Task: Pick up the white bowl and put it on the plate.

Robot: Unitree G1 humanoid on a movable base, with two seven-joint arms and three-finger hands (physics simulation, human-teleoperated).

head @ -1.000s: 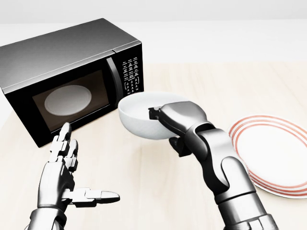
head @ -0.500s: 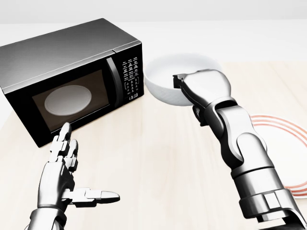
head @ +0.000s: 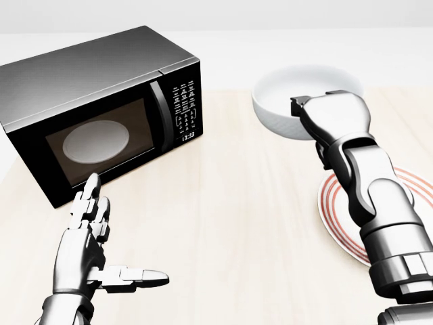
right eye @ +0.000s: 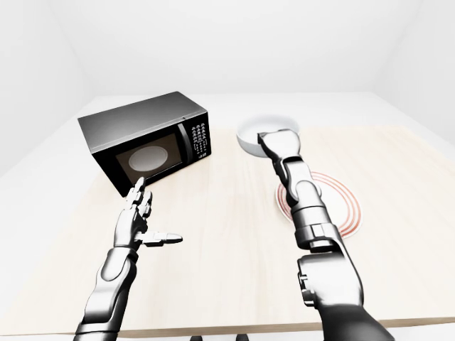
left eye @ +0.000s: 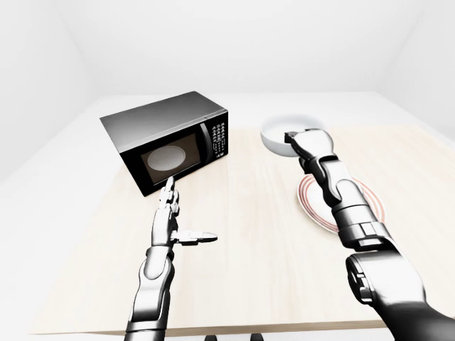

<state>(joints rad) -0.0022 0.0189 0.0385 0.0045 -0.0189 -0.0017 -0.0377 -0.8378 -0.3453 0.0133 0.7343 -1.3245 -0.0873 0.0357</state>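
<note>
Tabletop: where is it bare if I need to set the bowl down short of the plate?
Bare wood lies between the microwave and the plate, under the right hand holding the white bowl. The left hand crowds the lower left.

Left robot hand point(head: 91, 247) splayed, palm inward; right robot hand point(head: 333, 115) outstretched, fingers prob. clamped, partly hidden.

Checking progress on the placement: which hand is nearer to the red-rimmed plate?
Right. The right hand holds the white bowl just beyond the plate in the head view; the open left hand stays far left near the microwave.
</note>
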